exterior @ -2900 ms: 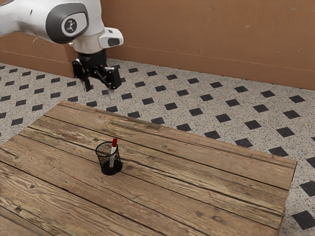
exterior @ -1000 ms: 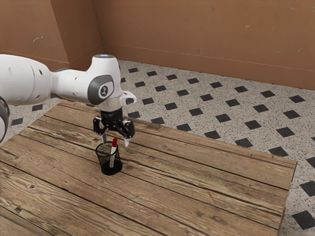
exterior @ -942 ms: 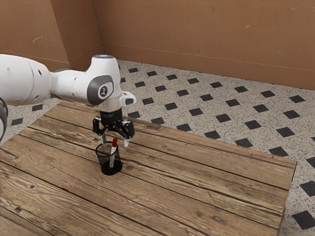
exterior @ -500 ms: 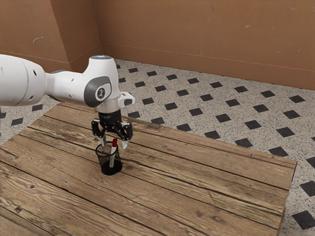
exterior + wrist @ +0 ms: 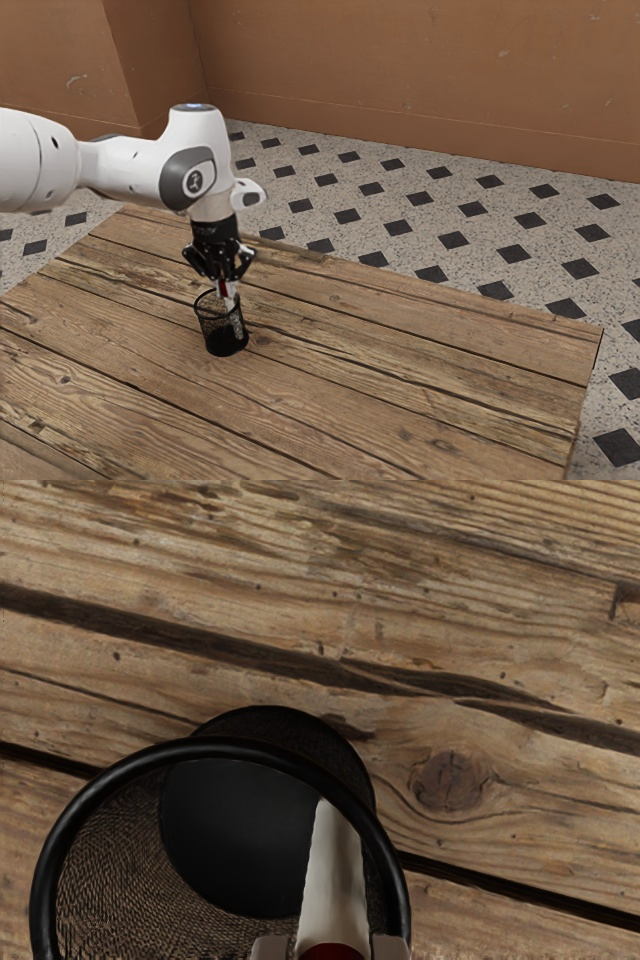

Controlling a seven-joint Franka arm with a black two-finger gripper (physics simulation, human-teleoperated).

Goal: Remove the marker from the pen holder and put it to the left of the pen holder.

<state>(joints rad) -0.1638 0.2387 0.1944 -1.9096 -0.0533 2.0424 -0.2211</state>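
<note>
My gripper is at the mouth of the black mesh pen holder, its fingers shut on the marker's red-capped upper end. The marker's white body slants down inside the holder, which stands upright on the table. From the wrist view, the gripper has one fingertip on each side of the marker, beside the holder's round rim. Part of the red cap is hidden by the fingers in the exterior view.
The wooden table extends around the holder, with its far edge running behind the gripper. My white arm reaches in from the exterior view's left, above the tabletop.
My gripper has come down to the holder, and its open fingers have shut on the marker. The marker's top has tipped toward the exterior view's left; the holder stands where it was.
</note>
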